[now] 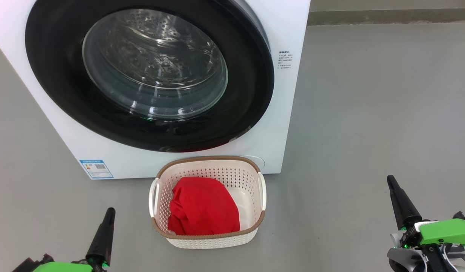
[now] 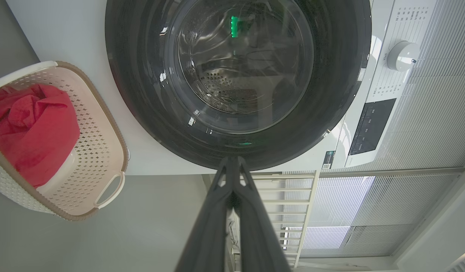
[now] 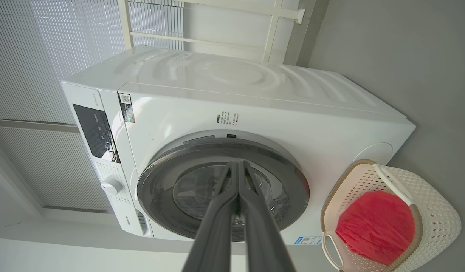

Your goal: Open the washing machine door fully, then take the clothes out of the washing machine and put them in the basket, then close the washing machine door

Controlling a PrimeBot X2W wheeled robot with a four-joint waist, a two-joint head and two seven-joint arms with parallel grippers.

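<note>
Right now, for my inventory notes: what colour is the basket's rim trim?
Brown, around the cream-white basket; clearest in the head view.

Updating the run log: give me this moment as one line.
washing machine door: closed | clothes: in basket | left gripper: shut, holding nothing | right gripper: shut, holding nothing

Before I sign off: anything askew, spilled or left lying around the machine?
Nothing stands out. The washing machine door looks shut, the clothes lie wholly inside the upright basket, none on the floor, and the left gripper and right gripper hang clear, fingers together.
</note>
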